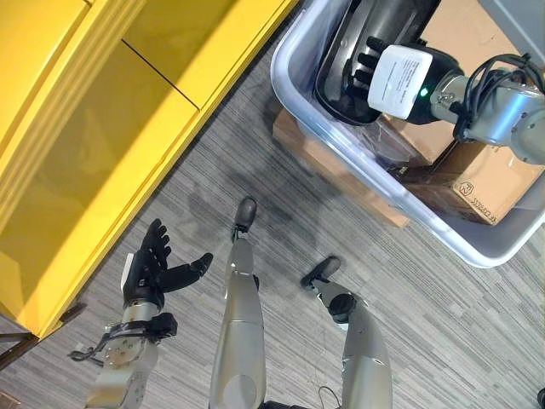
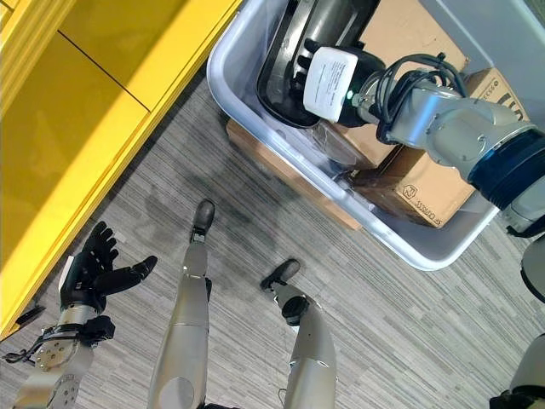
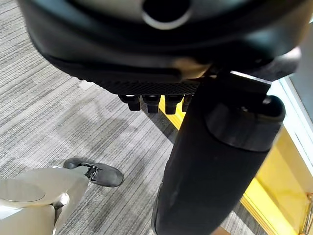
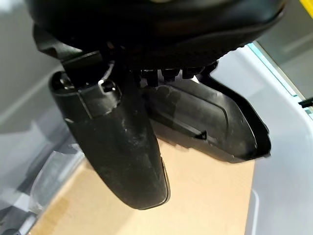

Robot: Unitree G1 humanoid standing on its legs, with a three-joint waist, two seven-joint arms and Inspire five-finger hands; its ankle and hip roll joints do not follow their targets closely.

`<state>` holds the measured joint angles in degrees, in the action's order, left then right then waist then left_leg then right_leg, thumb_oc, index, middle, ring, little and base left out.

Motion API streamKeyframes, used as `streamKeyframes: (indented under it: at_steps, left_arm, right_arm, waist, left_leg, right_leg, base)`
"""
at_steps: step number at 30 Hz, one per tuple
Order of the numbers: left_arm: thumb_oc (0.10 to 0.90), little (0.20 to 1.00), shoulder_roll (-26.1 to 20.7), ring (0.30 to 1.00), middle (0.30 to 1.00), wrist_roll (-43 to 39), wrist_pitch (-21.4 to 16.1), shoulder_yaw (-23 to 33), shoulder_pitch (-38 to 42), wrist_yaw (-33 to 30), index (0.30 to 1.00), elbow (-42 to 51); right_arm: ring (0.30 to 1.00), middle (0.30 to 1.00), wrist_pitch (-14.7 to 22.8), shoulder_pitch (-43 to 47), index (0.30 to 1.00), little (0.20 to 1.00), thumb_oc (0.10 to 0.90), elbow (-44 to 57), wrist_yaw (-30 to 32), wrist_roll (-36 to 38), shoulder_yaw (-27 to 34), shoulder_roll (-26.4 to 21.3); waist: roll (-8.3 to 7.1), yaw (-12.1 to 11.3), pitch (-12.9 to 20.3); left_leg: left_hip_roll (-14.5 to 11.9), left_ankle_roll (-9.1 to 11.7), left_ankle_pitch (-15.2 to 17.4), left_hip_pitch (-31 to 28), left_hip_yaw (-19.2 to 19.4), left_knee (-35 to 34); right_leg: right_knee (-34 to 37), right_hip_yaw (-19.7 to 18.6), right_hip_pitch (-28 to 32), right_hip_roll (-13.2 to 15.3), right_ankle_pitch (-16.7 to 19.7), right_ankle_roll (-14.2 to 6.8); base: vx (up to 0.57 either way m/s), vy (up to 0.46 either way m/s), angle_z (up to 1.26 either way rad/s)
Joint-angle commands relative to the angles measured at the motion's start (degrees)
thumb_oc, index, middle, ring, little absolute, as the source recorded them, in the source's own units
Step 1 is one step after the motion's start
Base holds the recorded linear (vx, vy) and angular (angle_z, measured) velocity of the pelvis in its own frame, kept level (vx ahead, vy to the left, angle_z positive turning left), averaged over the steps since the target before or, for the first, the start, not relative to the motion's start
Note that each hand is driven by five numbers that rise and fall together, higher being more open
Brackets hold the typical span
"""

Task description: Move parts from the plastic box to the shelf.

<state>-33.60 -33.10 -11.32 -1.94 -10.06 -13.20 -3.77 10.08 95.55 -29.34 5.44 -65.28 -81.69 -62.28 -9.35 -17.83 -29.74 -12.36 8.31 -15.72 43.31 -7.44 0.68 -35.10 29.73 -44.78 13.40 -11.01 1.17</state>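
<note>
Right hand (image 1: pixel 375 64) is inside the grey plastic box (image 1: pixel 294 98), fingers reaching onto the black moulded part (image 1: pixel 341 81) lying at the box's end nearest the yellow shelf (image 1: pixel 111 128). Head views show fingertips on the part's inner face, but can't tell from them if anything is curled round it. Right wrist view gives more: thumb (image 4: pixel 117 147) sticks out straight and clear of the part (image 4: pixel 210 127), fingers run on toward its shell, tips hidden behind the palm, so grip can't be confirmed there either. Same view shows brown cardboard (image 4: pixel 205 196) under the part, against the box wall. Part sits in the box, none on the shelf. Head views also show cardboard boxes (image 2: pixel 426 192) in the box's other end, crumpled clear plastic film (image 2: pixel 336 149) between them and the part, and a flat cardboard sheet (image 1: pixel 332 175) on the carpet floor (image 1: pixel 443 307) sticking out from under the box's near edge. Left hand (image 1: pixel 153 268) hangs low over the carpet just beside the shelf's front edge, palm facing inward, fingers spread and relaxed, holding nothing. Left wrist view adds its thumb (image 3: pixel 215 176) straight, short finger stubs past the palm, carpet below and a strip of yellow shelf (image 3: pixel 283 166) alongside.
</note>
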Motion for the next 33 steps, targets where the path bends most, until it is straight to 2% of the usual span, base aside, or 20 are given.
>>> streamKeyframes:
  at_steps: [1, 10, 19, 29, 32, 33]
  left_arm:
    - [0.9, 1.0, -4.87, 1.0, 1.0, -0.06, -4.37, 3.62, -1.16, -1.35, 1.0, 3.68]
    - [0.9, 1.0, -5.67, 1.0, 1.0, -0.81, -5.29, 5.34, -2.63, -1.57, 1.0, 4.1]
    - [0.9, 1.0, -5.7, 1.0, 1.0, -0.47, -5.35, 5.8, -3.18, -1.69, 1.0, 4.92]
    - [0.9, 1.0, -5.29, 1.0, 1.0, -0.61, -5.86, 5.76, -2.85, -2.24, 1.0, 5.25]
    - [0.9, 1.0, -5.1, 1.0, 1.0, -0.86, -6.08, 5.54, -2.61, -2.45, 1.0, 5.66]
    - [0.9, 1.0, -5.05, 1.0, 1.0, -0.98, -6.27, 5.4, -2.47, -2.54, 1.0, 6.1]
  right_arm:
    - [1.0, 1.0, -4.9, 7.76, 1.0, 1.0, 0.9, -0.84, 2.8, -1.49, 1.48, -4.93]
    - [1.0, 1.0, -7.7, 10.45, 1.0, 1.0, 0.9, -3.86, 5.1, -1.41, 1.48, -4.98]
    - [1.0, 1.0, -9.51, 12.17, 1.0, 1.0, 0.9, -7.71, 6.84, -0.65, 1.48, -3.83]
    - [1.0, 1.0, -11.14, 12.94, 1.0, 1.0, 0.9, -10.78, 8.5, 0.97, 1.48, -3.72]
    - [1.0, 1.0, -11.45, 13.24, 1.0, 1.0, 0.9, -11.48, 9.06, 1.49, 1.48, -3.22]
    - [1.0, 1.0, -11.8, 13.56, 1.0, 1.0, 0.9, -11.86, 9.52, 1.88, 1.48, -3.21]
  waist:
    - [-4.88, -2.79, -0.05]
    - [-5.94, -2.54, -0.05]
    - [-5.75, -2.65, -0.05]
    - [-4.81, -2.76, -0.05]
    - [-4.21, -2.8, -0.05]
    - [-3.47, -2.86, -0.05]
  left_leg:
    - [-2.13, 2.42, 1.74, -10.09, 2.76, -5.68]
    - [-1.57, 2.08, 2.14, -9.26, 2.69, -5.68]
    - [-0.92, 1.73, 2.33, -7.69, 1.99, -5.68]
    - [0.25, 0.85, 2.62, -4.89, 1.29, -4.85]
    - [0.86, 0.44, 3.26, -3.36, 1.0, -3.51]
    - [1.36, 0.13, 3.74, -2.19, 0.7, -2.41]
  right_leg:
    - [13.3, -6.0, 9.24, -1.09, 5.94, -9.34]
    - [13.05, -6.25, 8.11, -0.92, 5.99, -9.57]
    - [12.29, -6.02, 6.66, -0.52, 5.77, -9.74]
    - [9.64, -6.06, 3.33, 0.35, 4.66, -9.66]
    - [8.4, -6.2, 2.02, 1.0, 4.31, -9.71]
    - [7.33, -6.33, 0.97, 1.4, 3.93, -9.7]
  base:
    - [0.03, 0.027, 0.02]
    - [0.01, 0.006, 0.0]
    - [0.02, 0.007, 0.03]
    - [0.02, 0.006, 0.04]
    - [0.01, 0.013, 0.06]
    - [0.01, 0.013, 0.08]
